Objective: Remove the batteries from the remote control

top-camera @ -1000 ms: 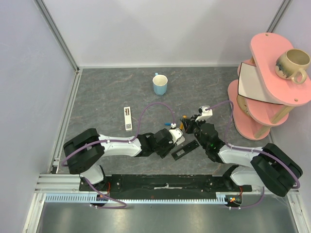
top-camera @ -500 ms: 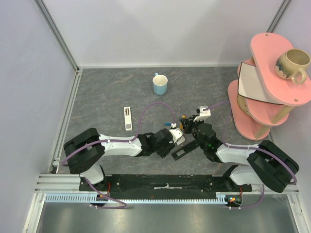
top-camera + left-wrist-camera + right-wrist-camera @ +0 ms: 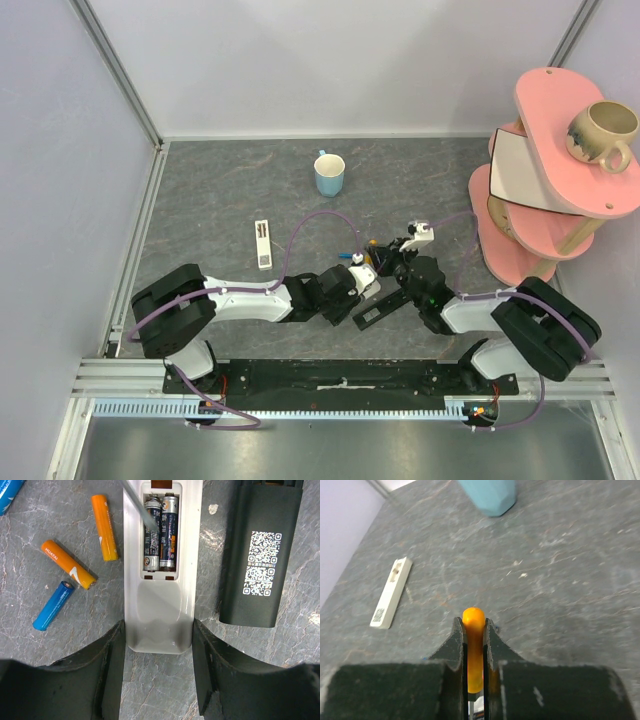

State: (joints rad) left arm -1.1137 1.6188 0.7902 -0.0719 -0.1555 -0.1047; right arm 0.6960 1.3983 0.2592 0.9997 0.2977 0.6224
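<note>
A white remote control (image 3: 159,600) lies back-up with its battery bay open. Two dark batteries (image 3: 160,532) sit side by side in the bay. My left gripper (image 3: 159,630) is shut on the remote's near end, one finger on each side. My right gripper (image 3: 475,625) is shut on an orange-handled tool (image 3: 474,650). The tool's thin metal shaft (image 3: 140,505) reaches into the bay over the left cell. Two orange batteries (image 3: 105,527) (image 3: 67,564) and two blue ones (image 3: 53,605) lie loose left of the remote. In the top view both grippers, left (image 3: 360,287) and right (image 3: 385,262), meet mid-table.
A black remote (image 3: 262,555) with a QR label lies just right of the white one and shows in the top view (image 3: 378,307). A second white remote (image 3: 262,243) lies to the left, a blue mug (image 3: 329,174) behind. A pink shelf (image 3: 545,190) stands at right.
The right arm's elbow has swung in toward the left. Its gripper stays by the remote with the tool. The left arm has not moved.
</note>
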